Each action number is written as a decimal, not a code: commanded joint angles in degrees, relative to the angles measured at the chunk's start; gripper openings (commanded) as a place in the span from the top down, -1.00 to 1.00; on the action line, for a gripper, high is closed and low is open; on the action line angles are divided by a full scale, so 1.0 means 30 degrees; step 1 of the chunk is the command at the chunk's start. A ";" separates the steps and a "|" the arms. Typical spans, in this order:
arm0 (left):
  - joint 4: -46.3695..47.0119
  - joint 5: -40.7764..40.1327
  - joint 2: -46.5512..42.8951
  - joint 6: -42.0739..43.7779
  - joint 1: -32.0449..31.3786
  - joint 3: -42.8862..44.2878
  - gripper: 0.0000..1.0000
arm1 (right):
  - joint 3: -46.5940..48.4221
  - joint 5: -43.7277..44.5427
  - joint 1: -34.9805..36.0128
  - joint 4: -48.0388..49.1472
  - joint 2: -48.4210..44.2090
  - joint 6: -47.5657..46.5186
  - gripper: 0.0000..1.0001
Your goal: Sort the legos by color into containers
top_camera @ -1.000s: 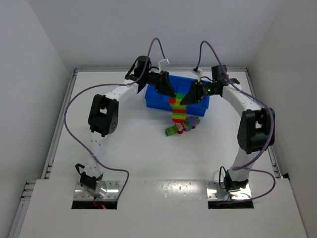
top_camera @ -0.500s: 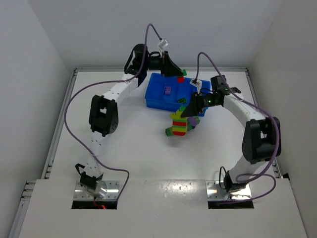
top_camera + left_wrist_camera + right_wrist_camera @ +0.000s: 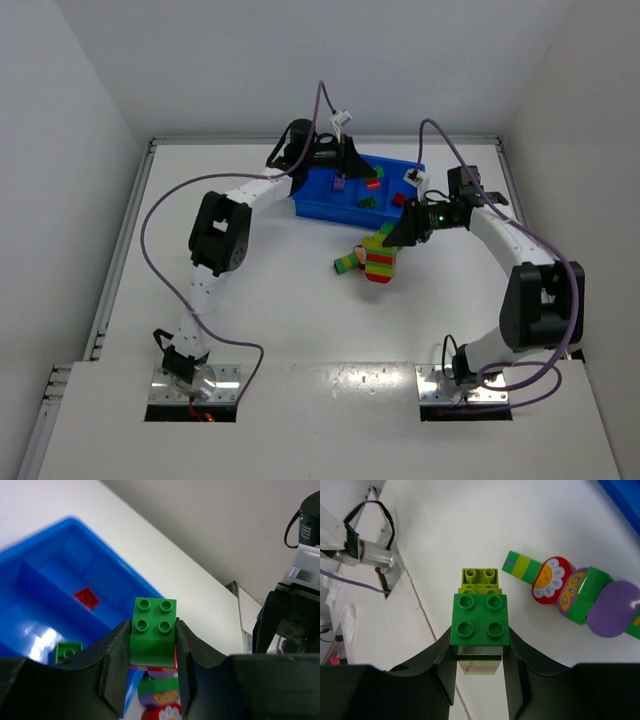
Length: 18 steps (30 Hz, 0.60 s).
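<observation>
Two claws, both mine, and both are closed on bricks.

My left claw point(image 3: 349, 172) hangs over the far side of the blue tray point(image 3: 312, 202). Its fingers point(image 3: 114, 652) pinch a green brick point(image 3: 152, 642) from either side, and the four studs face my wrist camera. A thin red layer shows just under the green. Lower in the gap between the fingers I see patterned green, purple and red bits, but I cannot tell whether they are joined to the brick.

Inside the tray lie a red brick point(image 3: 86, 597), a loose green one point(image 3: 67, 651) and a small purple piece point(image 3: 340, 183). From above the red brick point(image 3: 397, 198) shows toward the tray's right end. I cannot make out which compartment each one sits in.

My right claw point(image 3: 393, 237) is on the near side of the tray, off its right half, and it grips a striped stick point(image 3: 480, 622). The stick's green end brick sits tight between my fingers, a yellow-green brick shows just beyond it, and paler stripes show beneath. From above, the stick point(image 3: 380, 264) shows green, red and yellow bands, and it hangs over the white desk point(image 3: 250, 300) close to the tray.

Beside it, also on the tray's near side, a loose row of legos point(image 3: 572, 594) lies flat on the desk. It runs from a green-and-yellow end through a red flower piece, a patterned purple piece and a green brick to a plain purple piece. It is apart from the stick I hold.
</observation>
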 commanded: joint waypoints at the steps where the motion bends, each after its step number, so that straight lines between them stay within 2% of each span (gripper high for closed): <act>1: 0.2108 -0.0106 -0.3061 -0.0742 0.0354 -0.1856 1.00 | -0.0824 0.0786 0.0469 0.0150 -0.0581 -0.0815 0.96; 5: 0.2607 -0.0924 -0.5872 -0.1120 0.0735 -0.5339 1.00 | -0.1498 0.3097 0.0645 0.1585 -0.0202 -0.0380 0.96; 8: 0.3045 -0.2651 -0.8385 -0.1123 0.1143 -0.8562 1.00 | -0.1879 0.5056 0.1463 0.3164 -0.0026 0.0005 0.96; 10: 0.3486 -0.3673 -0.9418 -0.1911 0.1319 -1.0637 1.00 | -0.2055 0.5970 0.2254 0.3958 -0.0025 0.0210 0.87; 11: 0.3487 -0.3999 -0.9829 -0.1914 0.1321 -1.1143 1.00 | -0.2057 0.6757 0.2518 0.4688 -0.0025 0.0442 0.73; 12: 0.3487 -0.4263 -1.0558 -0.2146 0.1524 -1.1612 1.00 | -0.2057 0.6968 0.2752 0.4956 -0.0025 0.0618 0.36; 13: 0.3255 -0.4730 -1.0885 -0.2148 0.1526 -1.2313 1.00 | -0.2057 0.6970 0.2929 0.5133 0.0237 0.0881 0.17; 16: 0.2465 -0.6191 -1.2083 -0.2148 0.1526 -1.3400 1.00 | -0.1676 0.7204 0.3368 0.6011 0.0415 0.1817 -0.27; 18: 0.2257 -0.6841 -1.2556 -0.2498 0.1526 -1.3812 1.00 | -0.1471 0.7204 0.3546 0.7293 0.0183 0.2637 -0.39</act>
